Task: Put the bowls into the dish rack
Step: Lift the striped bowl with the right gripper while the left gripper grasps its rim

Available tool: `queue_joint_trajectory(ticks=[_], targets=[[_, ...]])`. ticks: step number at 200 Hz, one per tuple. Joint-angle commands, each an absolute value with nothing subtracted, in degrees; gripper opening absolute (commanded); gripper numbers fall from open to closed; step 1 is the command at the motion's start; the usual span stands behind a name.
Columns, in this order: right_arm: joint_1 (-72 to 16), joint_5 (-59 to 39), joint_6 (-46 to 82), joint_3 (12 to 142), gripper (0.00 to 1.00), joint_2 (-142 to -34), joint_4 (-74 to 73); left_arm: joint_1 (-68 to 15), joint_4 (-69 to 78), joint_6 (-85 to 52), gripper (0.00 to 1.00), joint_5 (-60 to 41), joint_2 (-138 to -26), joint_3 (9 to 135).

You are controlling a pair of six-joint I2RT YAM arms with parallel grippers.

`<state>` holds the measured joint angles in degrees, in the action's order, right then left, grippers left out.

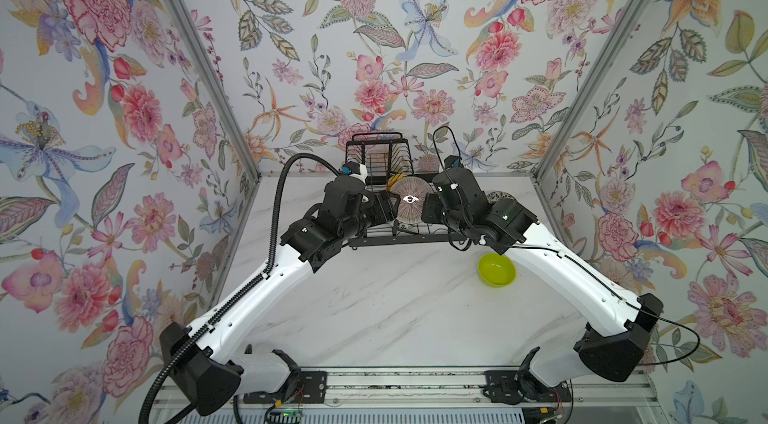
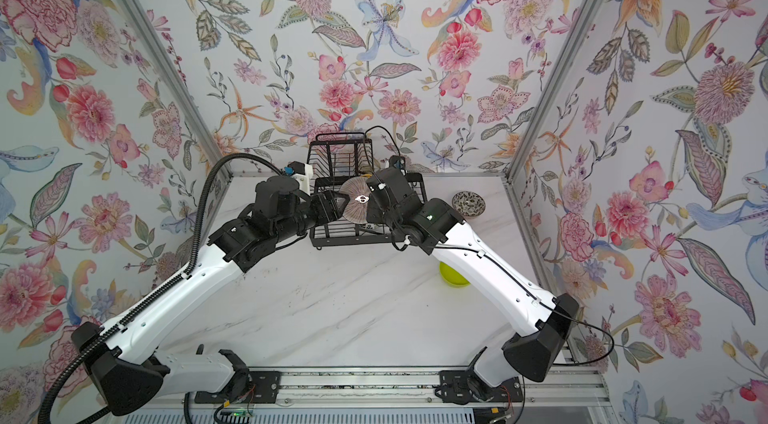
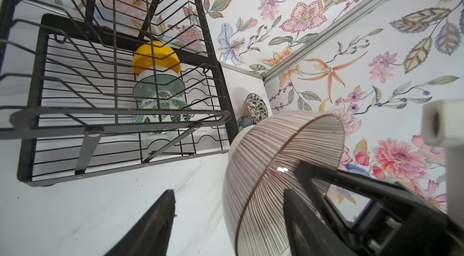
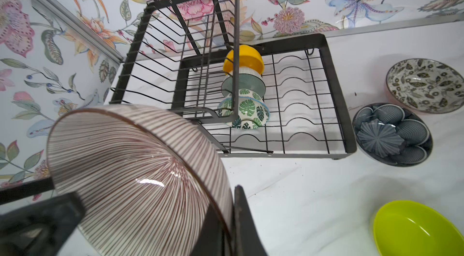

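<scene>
The pink-brown ribbed bowl [image 1: 409, 201] [image 4: 138, 167] hangs on edge above the front of the black wire dish rack [image 1: 399, 240] [image 4: 336, 91]. My right gripper [image 4: 229, 199] is shut on its rim. My left gripper [image 3: 229, 192] is open and straddles the opposite rim, one finger inside the bowl [image 3: 276, 167], the other well clear outside. In the rack's lower tray a yellow bowl [image 4: 243, 59], a pale aqua bowl [image 4: 242, 84] and a green-leaf bowl [image 4: 247, 111] stand on edge in a row. A lime green bowl [image 1: 496, 270] sits on the table at front right.
A dark blue floral bowl [image 4: 391, 134] and a black-and-white patterned bowl [image 4: 424, 84] lie on the marble table just right of the rack. The raised basket [image 4: 190, 29] stands over the rack's left part. Floral walls close in the back and both sides.
</scene>
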<state>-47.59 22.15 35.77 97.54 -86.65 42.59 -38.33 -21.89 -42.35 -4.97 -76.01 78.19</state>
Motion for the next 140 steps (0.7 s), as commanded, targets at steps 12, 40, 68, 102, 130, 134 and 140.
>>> queue_joint_trajectory(ticks=[12, 40, 68, 102, 130, 134, 140], targets=[[-48.38, 23.65, 34.72, 102.73, 0.00, -89.14, 38.82, -38.43, -25.13, -37.41, 0.56, -1.81, -76.88, 81.97], [-48.68, 23.64, 34.45, 104.93, 0.00, -90.85, 38.70, -37.29, -23.93, -36.65, 0.40, -2.33, -76.64, 81.85], [-49.20, 24.28, 34.63, 106.49, 0.00, -92.32, 38.64, -36.27, -22.91, -36.38, 0.27, -2.92, -76.73, 81.77], [-50.74, 25.05, 34.41, 106.64, 0.00, -92.81, 36.67, -34.63, -22.03, -36.40, 0.22, -4.38, -78.38, 82.17], [-51.74, 25.14, 33.81, 106.46, 0.00, -93.08, 35.18, -33.12, -20.34, -37.66, 0.22, -5.74, -79.57, 82.35], [-51.91, 25.28, 33.69, 106.51, 0.00, -93.16, 34.97, -33.04, -20.13, -37.70, 0.22, -5.88, -79.75, 82.51], [-52.04, 25.40, 33.43, 106.52, 0.00, -93.20, 34.72, -32.79, -19.97, -37.82, 0.22, -6.23, -80.10, 82.82]])
